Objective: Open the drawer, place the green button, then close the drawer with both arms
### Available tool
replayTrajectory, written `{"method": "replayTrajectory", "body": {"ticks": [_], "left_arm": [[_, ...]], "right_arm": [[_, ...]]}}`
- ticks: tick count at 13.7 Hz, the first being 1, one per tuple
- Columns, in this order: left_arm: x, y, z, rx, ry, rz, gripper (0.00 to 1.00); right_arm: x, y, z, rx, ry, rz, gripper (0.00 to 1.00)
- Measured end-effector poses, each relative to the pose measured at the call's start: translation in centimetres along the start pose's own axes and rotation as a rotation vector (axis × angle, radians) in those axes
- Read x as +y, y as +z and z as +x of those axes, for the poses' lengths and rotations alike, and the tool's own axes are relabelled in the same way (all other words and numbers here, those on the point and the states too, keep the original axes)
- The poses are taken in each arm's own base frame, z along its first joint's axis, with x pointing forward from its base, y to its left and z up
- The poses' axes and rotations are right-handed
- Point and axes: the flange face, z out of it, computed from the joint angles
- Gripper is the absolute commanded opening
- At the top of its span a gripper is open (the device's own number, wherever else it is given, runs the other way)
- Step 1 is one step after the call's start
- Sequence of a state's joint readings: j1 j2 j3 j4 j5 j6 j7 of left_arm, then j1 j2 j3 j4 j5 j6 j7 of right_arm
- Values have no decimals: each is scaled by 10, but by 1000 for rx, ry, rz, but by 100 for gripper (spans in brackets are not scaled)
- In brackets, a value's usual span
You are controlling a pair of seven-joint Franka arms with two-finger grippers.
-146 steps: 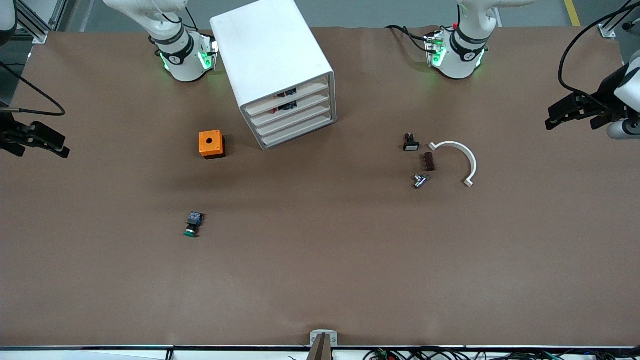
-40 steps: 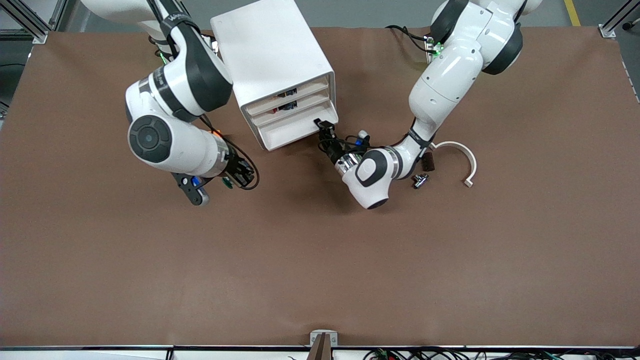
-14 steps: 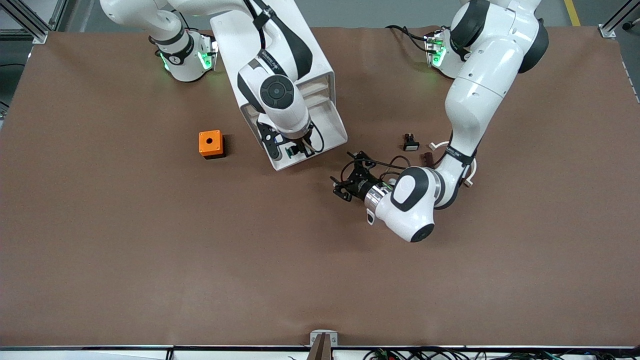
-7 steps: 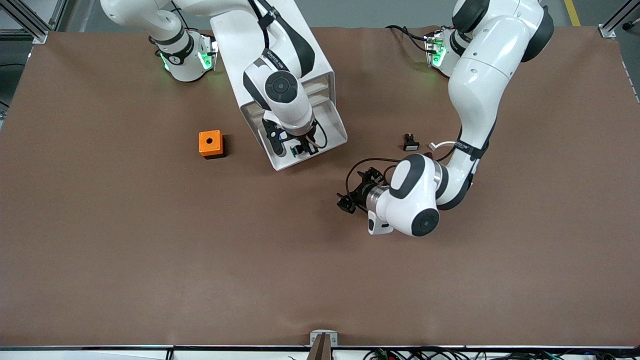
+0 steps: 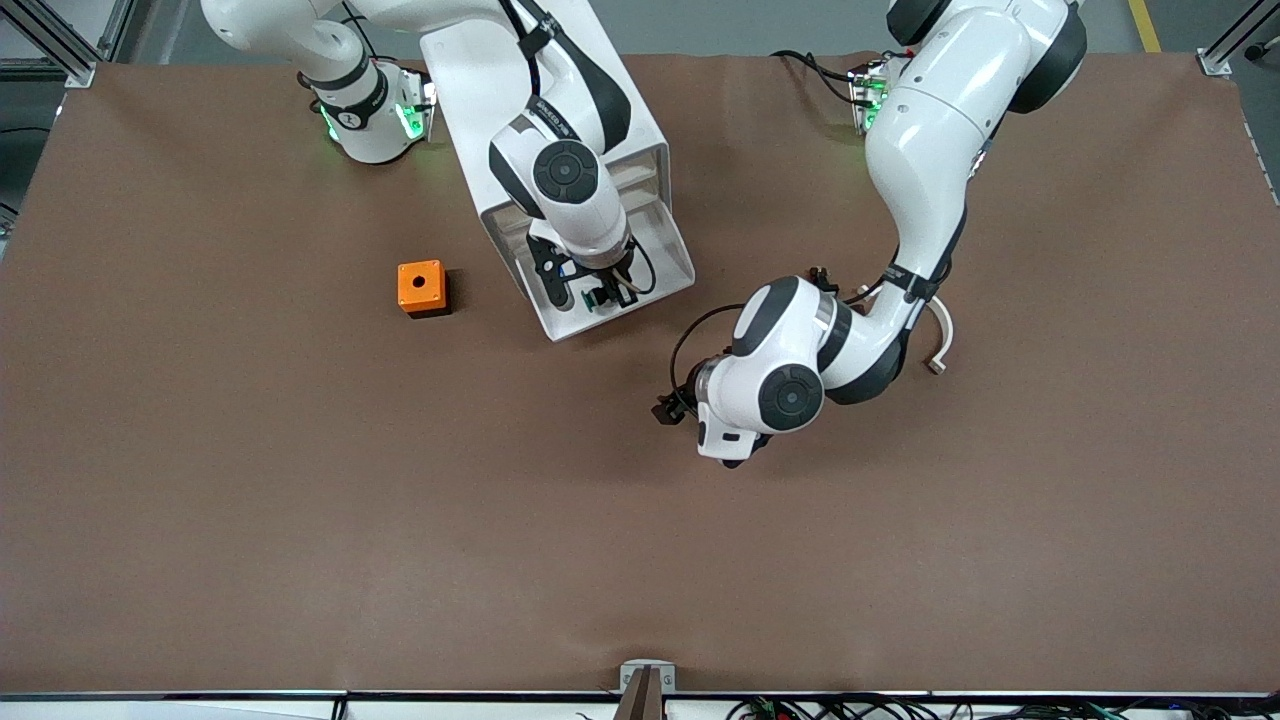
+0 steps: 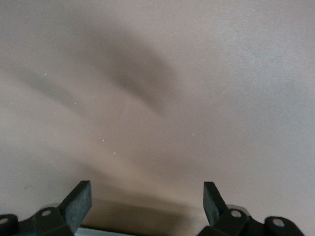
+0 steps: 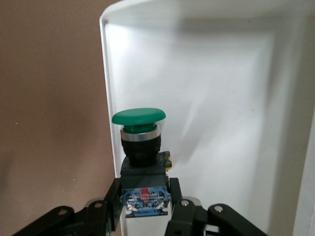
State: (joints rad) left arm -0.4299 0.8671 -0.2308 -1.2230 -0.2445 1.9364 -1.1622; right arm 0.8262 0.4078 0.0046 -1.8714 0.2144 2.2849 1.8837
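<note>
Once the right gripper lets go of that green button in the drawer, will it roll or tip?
The button is probably top-heavy: its round green cap overhangs a narrower blocky body, so it may tip over. On its side the cap could roll a little, though the drawer walls should contain it. The right gripper holds the hard plastic body, likely rigid.

High front camera; wrist cameras look down close.
</note>
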Motion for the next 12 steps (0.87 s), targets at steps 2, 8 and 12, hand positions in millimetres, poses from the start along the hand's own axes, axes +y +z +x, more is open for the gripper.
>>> {"method": "replayTrajectory", "body": {"ticks": [2,8,12], "left_arm": [[3,1,-4,34,22,-5,100],[14,9,-23,133,98,-12,100],[19,20,-44,156,139,3,100]], "right_arm": [[-1,-1,1,1,3,2,100],[-36,-55,35,4,-57,8,100],[-59,-114,88,71,-234,-23,100]]}}
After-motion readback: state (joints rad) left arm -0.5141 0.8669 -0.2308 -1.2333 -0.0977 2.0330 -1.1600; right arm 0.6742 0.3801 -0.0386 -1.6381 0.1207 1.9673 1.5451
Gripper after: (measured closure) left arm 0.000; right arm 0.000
